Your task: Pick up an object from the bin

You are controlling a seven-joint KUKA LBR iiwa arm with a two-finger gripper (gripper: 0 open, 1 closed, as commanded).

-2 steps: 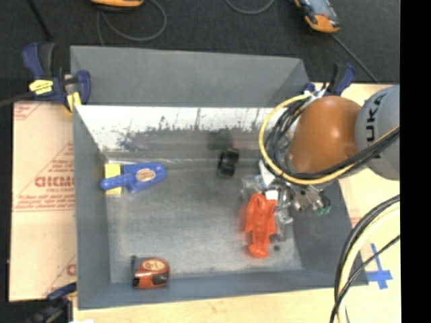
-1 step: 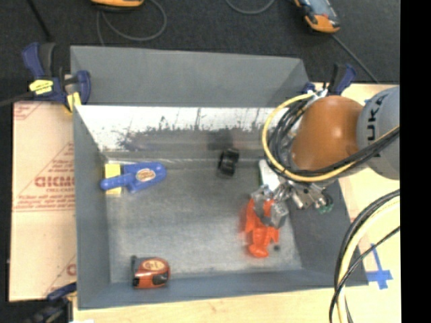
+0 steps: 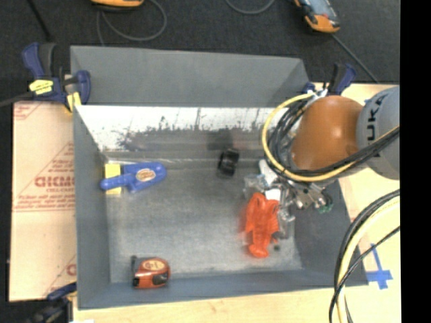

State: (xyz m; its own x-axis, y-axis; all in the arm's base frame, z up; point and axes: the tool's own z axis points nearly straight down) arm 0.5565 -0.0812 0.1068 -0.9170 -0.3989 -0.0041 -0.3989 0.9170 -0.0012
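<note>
Gripper (image 3: 281, 198) is set low in the bin (image 3: 188, 79), at the far end of an orange plastic thing (image 3: 260, 225). The thing is lumpy and elongated and lies on the floor close to the right wall, toward the near-right corner. Whether the pincer is released or clenched cannot be told, as it is hidden by wrist hardware. No hold is claimed.

Step judged: the grasp on the orange thing is being set.
- Its long axis runs roughly far-to-near, so closure is best made across the narrow width.
- A bite nearer the middle than the far tip is preferred; an end grip is likely to let it swing or slip.
- The uneven surface is expected to seat poorly, so contact is to be confirmed before any lift.

Room:
- Right wall is just beside the thing and the near wall is close to its lower end, so sideways moves that way are ruled out.
- A straight vertical lift is advised.
- Open floor is available to the left, mid-bin.
- Small black part (image 3: 228, 161) by the far wall, blue clamp (image 3: 135, 177) by the left wall and tape measure (image 3: 149, 272) in the near-left corner are all well apart.
</note>
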